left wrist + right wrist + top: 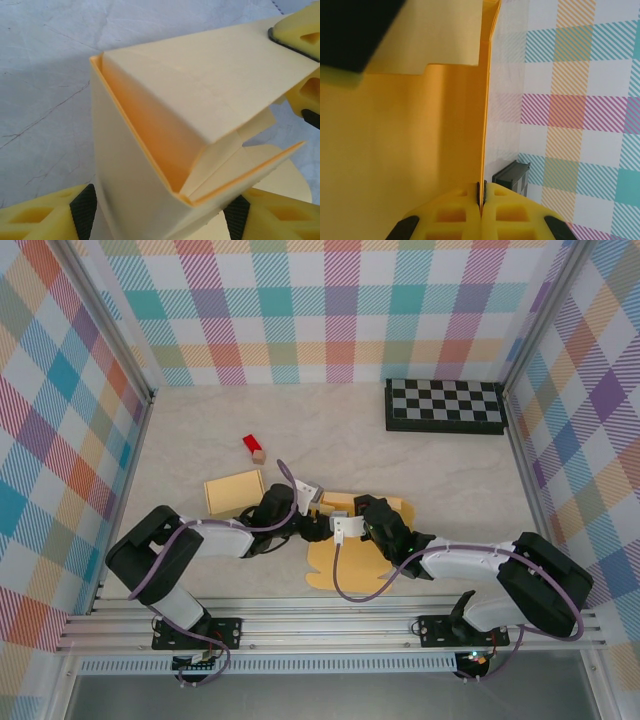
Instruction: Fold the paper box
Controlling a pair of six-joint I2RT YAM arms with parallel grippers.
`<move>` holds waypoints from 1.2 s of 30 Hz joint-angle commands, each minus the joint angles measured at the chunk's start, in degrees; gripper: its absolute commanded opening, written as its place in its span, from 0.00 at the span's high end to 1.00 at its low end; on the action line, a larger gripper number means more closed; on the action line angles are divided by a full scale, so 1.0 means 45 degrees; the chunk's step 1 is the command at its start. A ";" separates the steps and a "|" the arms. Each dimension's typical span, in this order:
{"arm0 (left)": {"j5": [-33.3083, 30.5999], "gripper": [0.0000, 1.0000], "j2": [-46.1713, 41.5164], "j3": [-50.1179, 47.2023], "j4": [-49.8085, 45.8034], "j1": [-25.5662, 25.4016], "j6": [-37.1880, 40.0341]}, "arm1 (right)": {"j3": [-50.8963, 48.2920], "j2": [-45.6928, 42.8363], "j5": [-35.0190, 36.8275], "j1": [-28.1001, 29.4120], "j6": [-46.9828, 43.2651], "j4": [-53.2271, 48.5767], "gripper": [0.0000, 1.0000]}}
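Paper box (165, 150), half-formed beside a flat blank (235, 491), sits between the left hand's (160, 212) spread fingers while the right hand (481, 200) pinches its wall; an uneven pull could crease it

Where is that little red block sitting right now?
In the top external view, the small red block lies on the pale tabletop, left of centre, just behind the flat yellow paper box piece and far left of the checkerboard.

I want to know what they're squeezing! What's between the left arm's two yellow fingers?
The left wrist view shows the half-folded paper box standing between the left gripper's fingers, which sit on either side of it.
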 commanded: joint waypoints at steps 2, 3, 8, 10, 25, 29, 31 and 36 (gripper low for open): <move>-0.0809 0.33 0.0318 0.0619 0.0438 -0.0127 0.0087 | 0.0114 -0.0024 -0.0306 0.0127 0.0126 -0.0368 1.00; -0.0778 0.35 0.0382 0.0669 0.0465 -0.0156 0.0109 | 0.0116 -0.0058 -0.0310 0.0139 0.0146 -0.0397 1.00; -0.0631 0.45 0.0825 0.1025 0.0526 -0.0283 0.0110 | 0.0103 -0.0102 -0.0343 0.0141 0.0224 -0.0521 1.00; -0.0997 0.45 0.0981 0.1156 0.0403 -0.0386 0.0072 | 0.0116 -0.0080 -0.0327 0.0153 0.0224 -0.0492 1.00; -0.1095 0.34 0.0038 0.1294 -0.1360 -0.0601 0.0620 | 0.0120 0.0016 -0.0413 -0.0029 0.0654 -0.0664 1.00; -0.1079 0.32 -0.1351 0.0541 -0.2273 -0.0348 0.1335 | 0.0173 -0.0140 -0.0434 -0.0226 0.0654 -0.0733 1.00; -0.1367 0.31 -0.2210 -0.0129 -0.2308 -0.0166 0.1339 | 0.0117 -0.0302 -0.0448 -0.0347 0.0617 -0.0722 1.00; -0.2244 0.29 -0.4344 -0.1437 -0.2308 0.0087 0.1236 | 0.0096 -0.0770 -0.0564 -0.0526 0.0467 -0.0896 1.00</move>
